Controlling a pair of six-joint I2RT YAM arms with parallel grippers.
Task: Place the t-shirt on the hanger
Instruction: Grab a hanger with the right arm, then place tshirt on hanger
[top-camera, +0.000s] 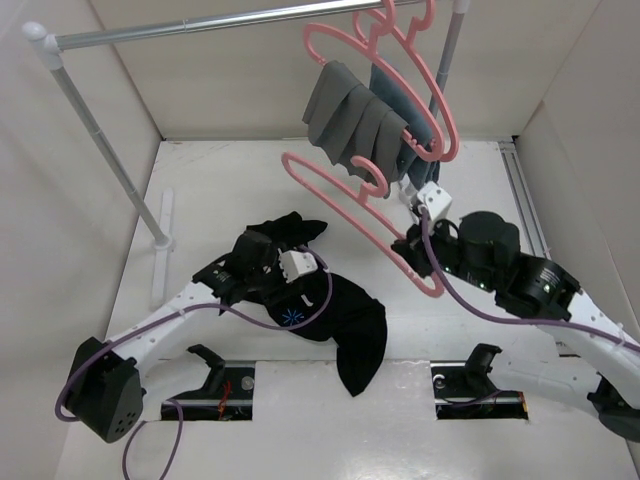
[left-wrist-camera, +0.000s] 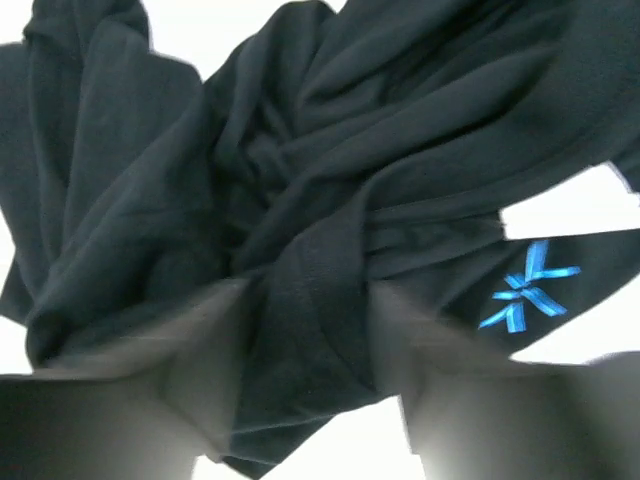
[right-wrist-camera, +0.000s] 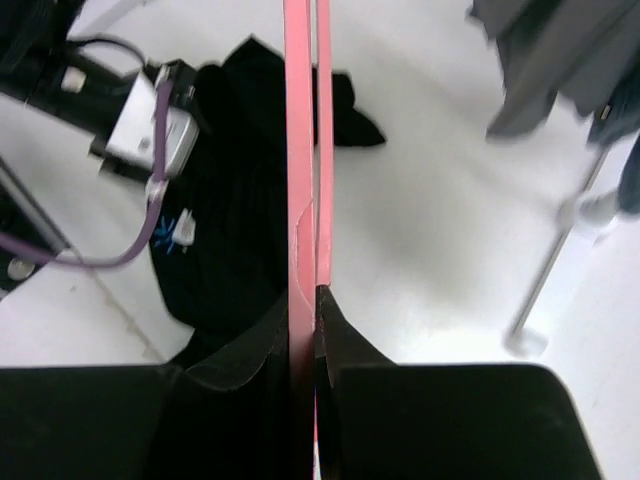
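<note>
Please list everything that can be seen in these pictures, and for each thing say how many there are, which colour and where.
t-shirt: one, black with a small blue mark, crumpled on the table, left of the middle.
hanger: one, pink, bare, held slanting above the table, right of the t-shirt.
other hangers: two, pink, hanging on the rail at the far side.
grey cloth: one, grey, draped on a rail hanger.
blue cloth: one, blue, draped just behind the grey cloth.
rail: one, silvery bar on white poles, across the far side.
table: one, white, under everything.
left gripper: one, dark, down on the t-shirt, a fold between its fingers; grip unclear.
right gripper: one, black, shut on the hanger.
</note>
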